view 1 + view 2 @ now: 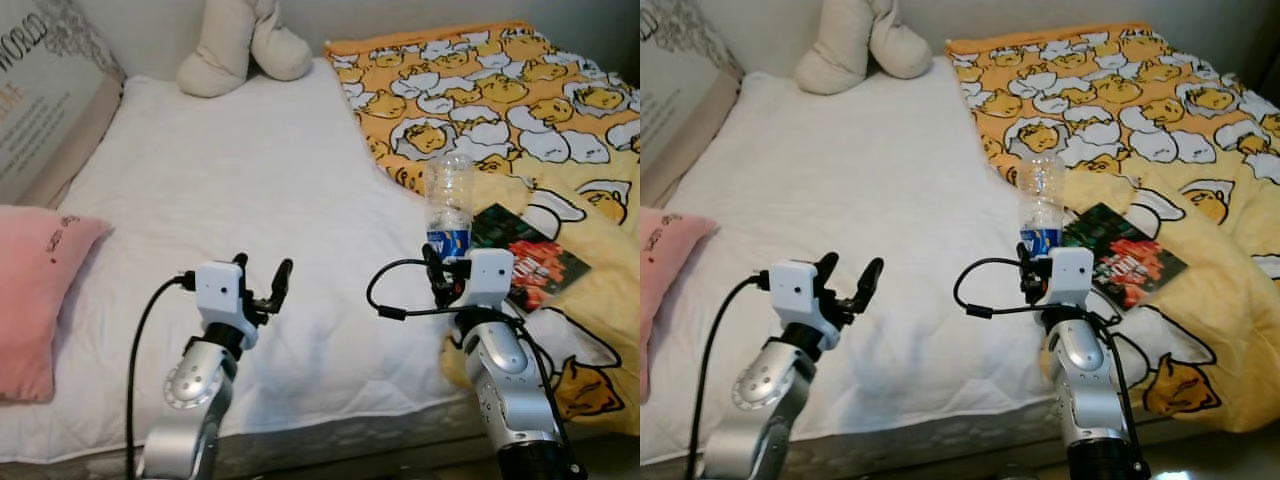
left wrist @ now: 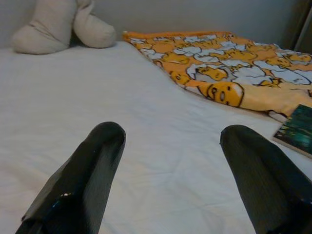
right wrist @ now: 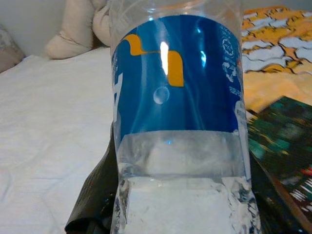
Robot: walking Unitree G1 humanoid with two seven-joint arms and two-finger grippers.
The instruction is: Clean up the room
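The right gripper is clamped on the lower part of a clear bottle with a blue label, held upright above the bed near its front edge; it seems to hold a little water. The left gripper hovers over the bed, fingers spread, empty. A book lies on the yellow blanket, just beside the bottle.

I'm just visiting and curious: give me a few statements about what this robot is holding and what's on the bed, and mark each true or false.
1. The right gripper holds a plastic bottle with a blue label. True.
2. The left gripper holds the book. False: it is open and holds nothing; the book lies on the yellow blanket.
3. The bottle lies flat on the bed. False: it is held upright.
4. A pink pillow lies at the bed's left edge. True.
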